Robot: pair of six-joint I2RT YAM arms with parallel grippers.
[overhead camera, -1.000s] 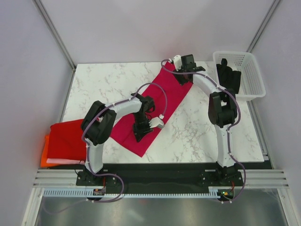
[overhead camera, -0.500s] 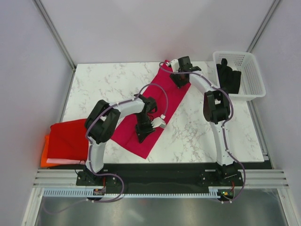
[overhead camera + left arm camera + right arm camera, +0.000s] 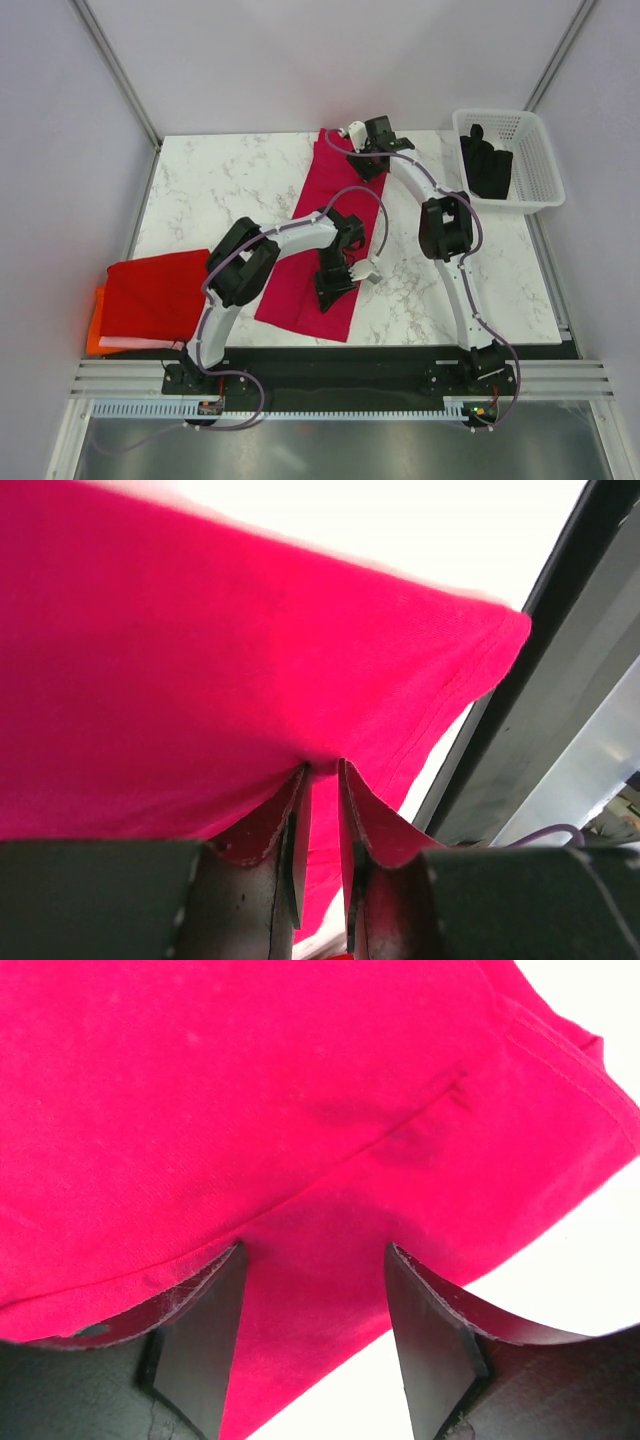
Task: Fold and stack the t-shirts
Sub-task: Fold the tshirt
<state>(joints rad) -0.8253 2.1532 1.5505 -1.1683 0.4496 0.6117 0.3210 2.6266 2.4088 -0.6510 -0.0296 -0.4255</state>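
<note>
Lengthwise down the middle of the white marble bench (image 3: 220, 190), from the far edge almost to the near one: a raspberry-crimson soft cloth t-shirt (image 3: 330, 175), folded into a long narrow strip and laid slightly aslant. At its near end, the left claw (image 3: 335, 285), closed on a small pinch of the crimson cloth, with the two fingers (image 3: 265, 830) almost together and the fabric drawn up between them. At its far end, the right claw (image 3: 365, 155), spread wide, with both fingers (image 3: 195, 1340) down on the cloth close to a hemmed corner and a flat band of crimson showing between them. Over at the near left corner of the bench, well apart from both claws: a brighter red folded cloth t-shirt (image 3: 150, 295) lying on top of an orange cloth t-shirt (image 3: 95, 335). Past the far right corner, a white plastic lattice basket (image 3: 538, 170) with something dark (image 3: 487, 165) inside.
</note>
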